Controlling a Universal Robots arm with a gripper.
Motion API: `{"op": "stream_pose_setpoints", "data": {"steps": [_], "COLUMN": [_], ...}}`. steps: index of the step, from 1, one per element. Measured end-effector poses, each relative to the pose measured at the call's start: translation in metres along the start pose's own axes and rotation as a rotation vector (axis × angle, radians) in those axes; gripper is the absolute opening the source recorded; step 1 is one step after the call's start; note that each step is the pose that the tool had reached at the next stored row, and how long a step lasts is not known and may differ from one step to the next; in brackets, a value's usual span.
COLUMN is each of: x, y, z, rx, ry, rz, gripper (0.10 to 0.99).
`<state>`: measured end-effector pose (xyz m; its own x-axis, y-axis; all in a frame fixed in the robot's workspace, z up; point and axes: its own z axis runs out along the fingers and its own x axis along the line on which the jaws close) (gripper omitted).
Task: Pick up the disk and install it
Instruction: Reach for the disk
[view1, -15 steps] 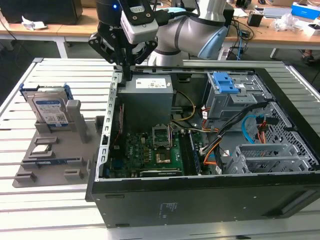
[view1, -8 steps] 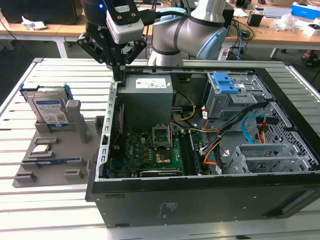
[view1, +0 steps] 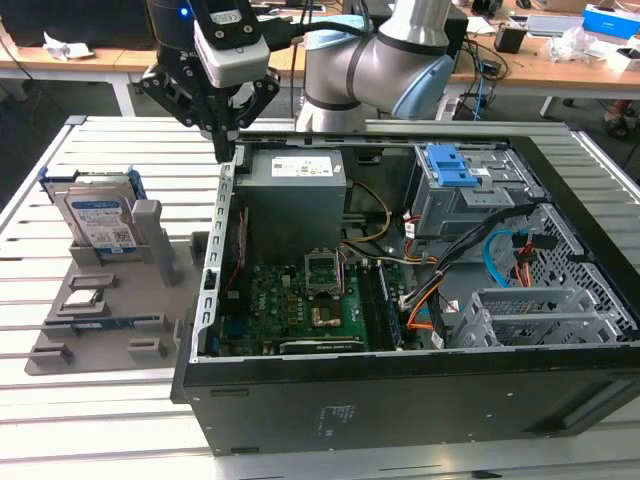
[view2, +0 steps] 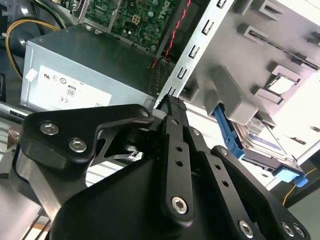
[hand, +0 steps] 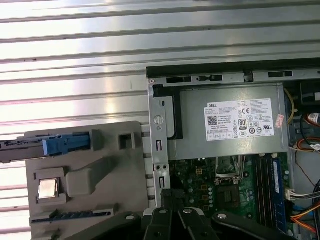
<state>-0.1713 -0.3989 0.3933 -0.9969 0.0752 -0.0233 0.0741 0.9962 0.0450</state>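
Observation:
The disk (view1: 98, 215), a silver drive with a white-and-blue label in a blue bracket, stands on edge in a grey holder (view1: 150, 245) at the exterior view's left, outside the computer case. In the first wrist view the disk (hand: 47, 146) appears edge-on as a blue strip; in the second wrist view the disk (view2: 262, 136) sits behind a grey post. My gripper (view1: 228, 148) hangs shut and empty above the case's back corner at the exterior view's left, to the right of the disk and apart from it. Its black fingers (view2: 172, 107) meet at the tips, and the gripper (hand: 169, 196) hovers by the case wall.
The open black computer case (view1: 400, 385) holds a motherboard (view1: 300, 300), a grey power supply (view1: 295, 180), a drive cage with a blue latch (view1: 455, 165) and an empty metal bay (view1: 530, 315). A processor chip (view1: 92, 297) lies in the grey holder. The slatted metal table (view1: 110, 420) surrounds everything.

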Motion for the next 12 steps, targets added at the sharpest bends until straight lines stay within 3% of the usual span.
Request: {"op": "stream_pose_setpoints", "data": {"steps": [12], "x": [0.0236], "y": [-0.0017], "z": [-0.0006], "rx": [0.0], "ry": [0.0], "rz": [0.0], "gripper": [0.106]}}
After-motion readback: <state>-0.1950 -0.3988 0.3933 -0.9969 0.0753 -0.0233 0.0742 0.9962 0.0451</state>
